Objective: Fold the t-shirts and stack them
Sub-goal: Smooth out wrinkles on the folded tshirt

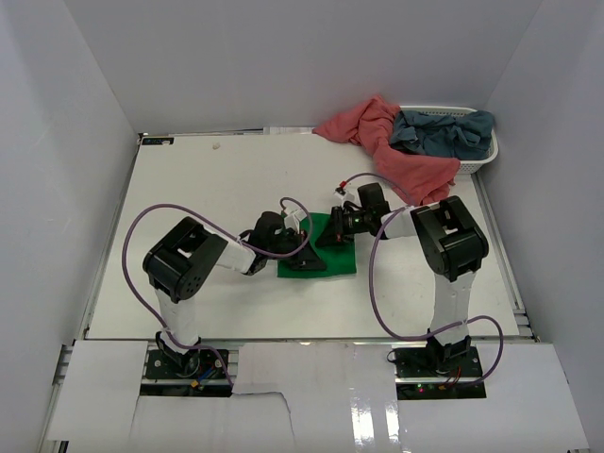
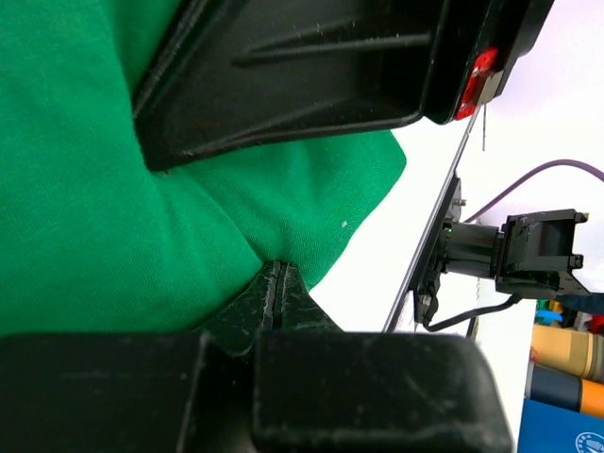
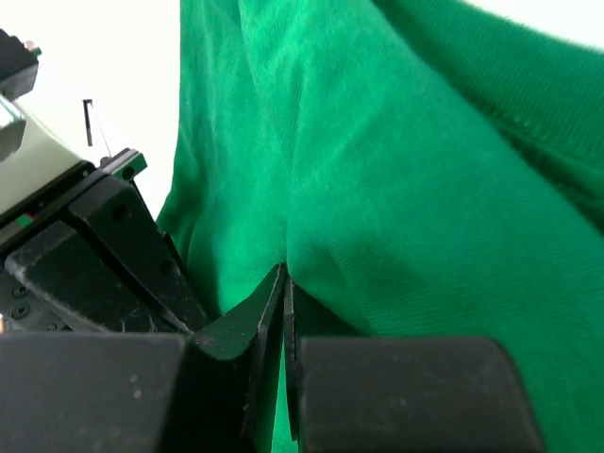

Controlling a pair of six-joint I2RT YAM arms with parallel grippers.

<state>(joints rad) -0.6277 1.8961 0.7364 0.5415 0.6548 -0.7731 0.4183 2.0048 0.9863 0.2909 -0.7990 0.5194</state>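
**Step in hand.** Folding of the first shirt, judged about midway. The green t-shirt (image 1: 337,263) was already gathered into a compact, roughly square packet, with both tools on it. The other two shirts were untouched, so most of the task remained.

**Left tool** (image 2: 276,269). Fingers pressed together, pinching the green cloth. Puckers in the fabric ran to its tip, near a rounded free edge of the shirt. In the overhead view it (image 1: 304,257) sat on the packet's left half.

**Right tool** (image 3: 283,279). Fingers pressed together, nipping a crease of the same shirt. Overhead it (image 1: 336,232) sat near the packet's middle, just beside the left tool.

**Next move, as judged.** Both pinches should be carried together so that the held layer travels flat over the rest. Both should then let go at once, without dragging the packet. The tools stood close, so their bodies could knock together.

**Green t-shirt.** Bright, matte knit, soft and thin, with a stitched hem showing at upper right in the right wrist view (image 3: 425,189). It lay at mid-counter (image 1: 208,179), near the arms.

**Other shirts.** The salmon-pink t-shirt (image 1: 377,132) was crumpled at the far right, draped partly over the basket (image 1: 483,162) rim. The grey-blue t-shirt (image 1: 444,132) was bunched inside that basket. Both lay well apart from the green one.
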